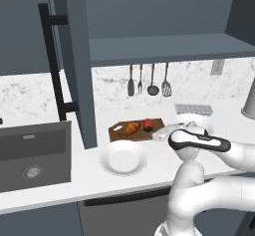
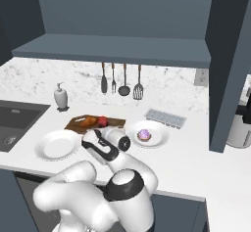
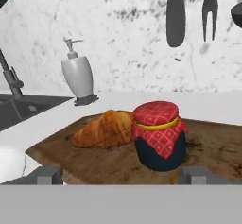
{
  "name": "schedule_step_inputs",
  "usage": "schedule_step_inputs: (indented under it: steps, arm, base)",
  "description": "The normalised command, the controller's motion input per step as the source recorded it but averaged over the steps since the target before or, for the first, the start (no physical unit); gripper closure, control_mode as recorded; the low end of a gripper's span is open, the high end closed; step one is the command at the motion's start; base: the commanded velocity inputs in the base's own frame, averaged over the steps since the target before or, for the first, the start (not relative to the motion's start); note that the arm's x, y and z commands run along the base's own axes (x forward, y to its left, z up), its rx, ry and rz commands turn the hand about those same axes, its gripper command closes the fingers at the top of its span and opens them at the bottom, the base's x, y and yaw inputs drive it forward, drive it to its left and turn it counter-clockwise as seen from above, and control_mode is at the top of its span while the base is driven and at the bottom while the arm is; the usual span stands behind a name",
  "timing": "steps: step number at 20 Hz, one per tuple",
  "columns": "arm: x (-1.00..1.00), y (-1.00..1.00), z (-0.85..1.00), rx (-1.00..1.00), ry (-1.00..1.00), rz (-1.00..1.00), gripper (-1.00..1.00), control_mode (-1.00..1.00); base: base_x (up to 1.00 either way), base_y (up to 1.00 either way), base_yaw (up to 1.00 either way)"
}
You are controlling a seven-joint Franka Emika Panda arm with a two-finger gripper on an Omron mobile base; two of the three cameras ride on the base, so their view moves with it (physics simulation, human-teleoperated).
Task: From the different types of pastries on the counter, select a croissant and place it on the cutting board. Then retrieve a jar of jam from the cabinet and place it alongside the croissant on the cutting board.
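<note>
On the cutting board (image 3: 208,147) the jar of jam (image 3: 158,135) is seen upright, just beside the croissant (image 3: 104,129), perhaps touching it. The gripper (image 3: 120,175) is held open and empty, the jar straight ahead between its spread fingertips (image 3: 47,175). Both placements are judged done; a straight pull-back is what the next move calls for. A soap dispenser (image 3: 79,76) stands behind on the counter (image 1: 164,160); the frosted pastry (image 2: 144,135) sits on a plate (image 2: 159,139). Nothing is seen blocking retreat.
</note>
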Motion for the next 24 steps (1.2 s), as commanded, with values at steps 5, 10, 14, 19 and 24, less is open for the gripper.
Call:
schedule_step_inputs:
  steps: [5, 10, 14, 19, 24]
  arm:
    - [-0.1, -0.49, 1.0, 0.04, 0.0, -0.08, -1.0, -1.0]
    - [-0.5, -0.3, 0.45, 0.0, 0.07, -0.5, -1.0, -1.0]
    - [-0.68, -0.15, -0.75, 0.05, 0.16, -0.12, -1.0, -1.0]
    - [-0.96, -0.21, -0.26, 0.14, -0.02, 0.23, -1.0, -1.0]
    - [-0.74, -0.04, -0.15, 0.2, 0.0, 0.7, -1.0, -1.0]
  base:
    - [0.0, 0.0, 0.0]
    - [0.0, 0.0, 0.0]
    - [0.0, 0.0, 0.0]
    - [0.0, 0.0, 0.0]
    - [0.0, 0.0, 0.0]
